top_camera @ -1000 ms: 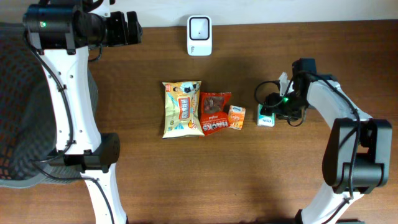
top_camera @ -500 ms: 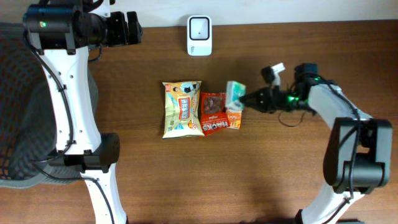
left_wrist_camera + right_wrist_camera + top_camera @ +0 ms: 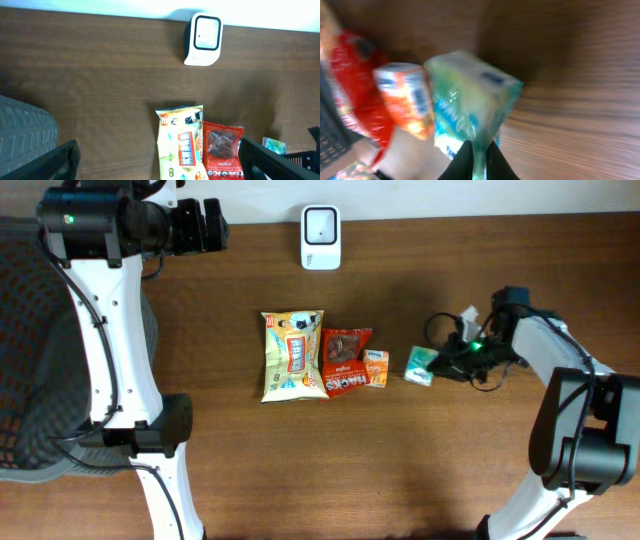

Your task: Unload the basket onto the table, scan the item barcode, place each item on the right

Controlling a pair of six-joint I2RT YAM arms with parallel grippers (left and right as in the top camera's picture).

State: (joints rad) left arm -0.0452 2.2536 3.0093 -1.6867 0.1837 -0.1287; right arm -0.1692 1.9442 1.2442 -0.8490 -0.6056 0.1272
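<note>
Right claw [image 3: 479, 150]: clamped on edge of teal pack [image 3: 470, 100], just beside orange box [image 3: 405, 97] on bench [image 3: 300, 460]. Left claw [image 3: 212, 225]: stood wide open.

A small soft pack in glossy teal-and-white film [image 3: 420, 366] sat right of centre on the brown wooden desk [image 3: 450, 470]. It lay at a slight angle, with its right end toward the right claw [image 3: 437, 366]. The claw's two black fingers were pinched close together on the edge of the wrapper. In the right wrist view the pack looked tilted, one corner higher than the others. Its blue print was too blurred to read, and no barcode could be made out. A white barcode scanner with rounded corners [image 3: 320, 237] stood at the far edge of the desk near the middle. It was well apart from the pack, and its dark-framed square window faced the near side.
</note>
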